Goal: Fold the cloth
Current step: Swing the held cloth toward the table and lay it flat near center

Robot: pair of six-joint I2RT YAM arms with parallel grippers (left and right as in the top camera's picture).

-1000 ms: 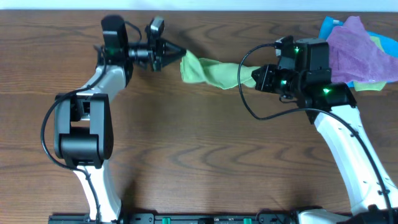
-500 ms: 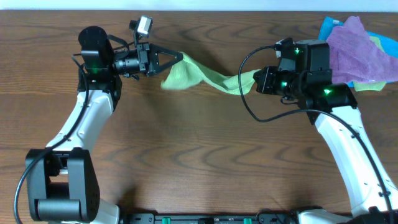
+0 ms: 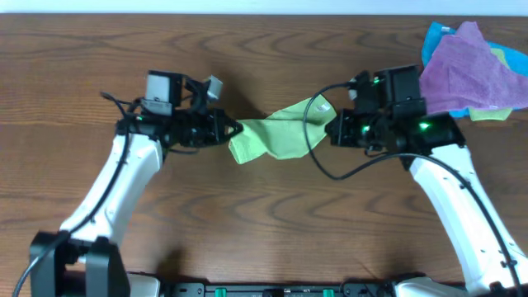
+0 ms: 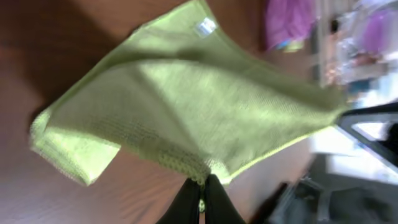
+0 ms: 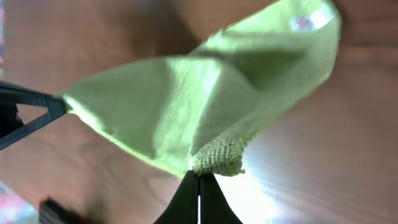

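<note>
Cloth [image 3: 276, 136] hangs slack between the two hands, mid-bench, somewhat nearer the far edge. Whether its sagging middle touches the bench [image 3: 264, 223] cannot be told.

Left hand [image 3: 233, 130] is clamped on one hem, fingers together. Right hand [image 3: 330, 132] is pinched shut on the opposite hem. White tag [image 3: 322, 108] shows at the far corner, by the right hand.

Step judged: laying the cloth out before the fold. To do it well, draw the hands apart evenly until the creases go. Then lower both level so the sheet lands flat, hems parallel to the bench edges.

Room: wide bare wood toward the near edge and the left. Purple cloth [image 3: 462, 62] and blue cloth [image 3: 433, 37] are piled at the far right corner, close behind the right arm. Any swing should stay away from that pile.
</note>
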